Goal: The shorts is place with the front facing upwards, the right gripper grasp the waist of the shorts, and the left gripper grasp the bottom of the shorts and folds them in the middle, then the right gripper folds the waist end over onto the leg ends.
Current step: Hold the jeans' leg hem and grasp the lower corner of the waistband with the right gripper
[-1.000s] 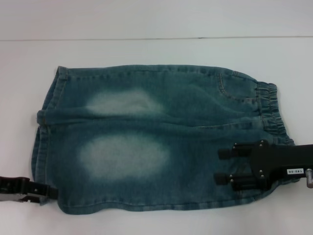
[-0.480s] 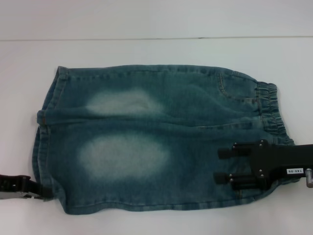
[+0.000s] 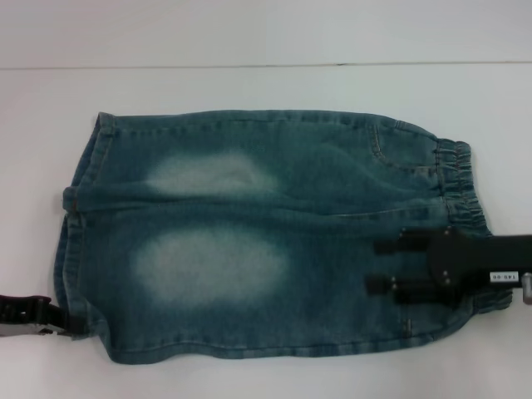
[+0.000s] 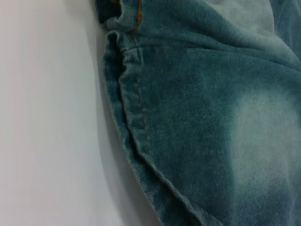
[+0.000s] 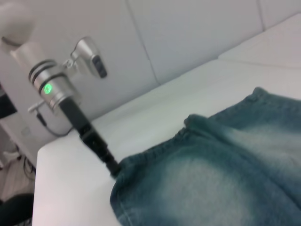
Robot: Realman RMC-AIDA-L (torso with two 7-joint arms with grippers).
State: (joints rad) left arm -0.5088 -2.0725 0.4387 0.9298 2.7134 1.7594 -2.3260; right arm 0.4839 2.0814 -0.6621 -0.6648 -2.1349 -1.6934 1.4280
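Shorts [image 3: 266, 237] flat on table [image 3: 249, 87], right claw [image 3: 384, 266] spread over waist, left claw [image 3: 71, 326] half-hidden at hem, grip unreadable

Bright, even overhead light washes the white table [image 3: 249, 91], leaving only a thin soft shadow along the near edge of the denim shorts [image 3: 266, 241]. The right wrist view is soft, blurring the shorts' hem stitching.
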